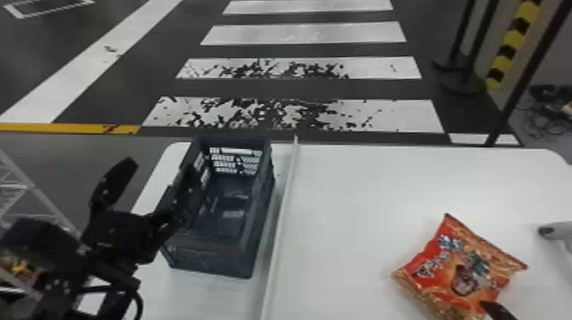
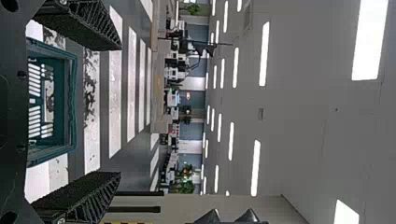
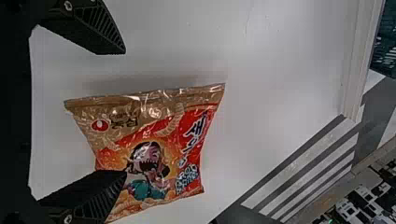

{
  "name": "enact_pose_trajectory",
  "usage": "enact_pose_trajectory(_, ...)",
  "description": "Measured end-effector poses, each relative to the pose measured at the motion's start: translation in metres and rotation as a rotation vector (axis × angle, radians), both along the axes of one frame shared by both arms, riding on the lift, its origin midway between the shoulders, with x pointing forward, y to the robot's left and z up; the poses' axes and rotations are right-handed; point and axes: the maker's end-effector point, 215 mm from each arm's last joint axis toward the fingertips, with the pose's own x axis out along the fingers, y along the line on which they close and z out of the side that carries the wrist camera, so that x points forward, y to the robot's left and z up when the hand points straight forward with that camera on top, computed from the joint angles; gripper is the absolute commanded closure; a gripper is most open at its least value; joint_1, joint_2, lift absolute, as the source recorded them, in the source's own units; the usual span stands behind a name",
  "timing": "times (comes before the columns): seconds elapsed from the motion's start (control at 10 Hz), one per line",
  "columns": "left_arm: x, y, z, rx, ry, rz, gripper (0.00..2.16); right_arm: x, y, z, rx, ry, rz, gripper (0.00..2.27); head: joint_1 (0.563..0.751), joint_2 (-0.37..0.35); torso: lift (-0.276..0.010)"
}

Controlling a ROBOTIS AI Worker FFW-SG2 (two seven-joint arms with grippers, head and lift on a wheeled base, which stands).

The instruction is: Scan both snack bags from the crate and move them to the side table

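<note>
Snack bag [image 1: 457, 261] lies toward right edge of the surface [image 1: 357, 191], out of crate [image 1: 208, 255]; scanning and second bag I cannot judge. Left hand [image 2: 121, 111] and right hand [image 3: 126, 112] have fingers apart.

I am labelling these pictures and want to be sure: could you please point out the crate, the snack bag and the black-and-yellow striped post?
Crate [image 1: 208, 256]: head view, outside of its near wall.
Snack bag [image 1: 442, 266]: head view, printed front.
Striped post [image 1: 514, 39]: head view, middle.
</note>
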Motion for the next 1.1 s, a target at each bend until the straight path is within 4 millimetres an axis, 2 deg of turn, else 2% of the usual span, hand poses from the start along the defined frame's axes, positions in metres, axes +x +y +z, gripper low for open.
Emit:
enact_pose_trajectory(0.2, 0.000, -0.002, 0.002, -0.006, -0.010, -0.009, 0.03, 0.010, -0.009, -0.008, -0.068, -0.029, -0.003, 0.08, 0.695, 0.060, -0.095)
enact_pose_trajectory(0.6, -0.002, -0.004, 0.005, -0.010, -0.019, -0.017, 0.03, 0.022, -0.011, -0.023, -0.116, -0.049, 0.020, 0.20, 0.695, 0.052, -0.095)
enact_pose_trajectory(0.7, -0.002, -0.004, 0.005, -0.010, -0.019, -0.019, 0.03, 0.024, -0.014, -0.025, -0.123, -0.048, 0.019, 0.40, 0.695, 0.047, -0.095)
enact_pose_trajectory(0.8, -0.002, -0.005, 0.005, -0.010, -0.019, -0.023, 0.03, 0.027, -0.019, -0.025, -0.136, -0.054, 0.014, 1.22, 0.695, 0.043, -0.095)
enact_pose_trajectory(0.9, -0.002, -0.006, 0.005, -0.011, -0.020, -0.026, 0.03, 0.029, -0.023, -0.024, -0.147, -0.056, 0.011, 1.81, 0.695, 0.033, -0.095)
enact_pose_trajectory(1.0, -0.002, -0.007, 0.005, -0.011, -0.020, -0.029, 0.03, 0.030, -0.023, -0.025, -0.146, -0.056, 0.017, 2.14, 0.695, 0.029, -0.095)
enact_pose_trajectory(1.1, -0.002, -0.008, 0.005, -0.014, -0.019, -0.035, 0.03, 0.031, -0.018, -0.024, -0.128, -0.058, 0.043, 2.24, 0.695, 0.033, -0.095)
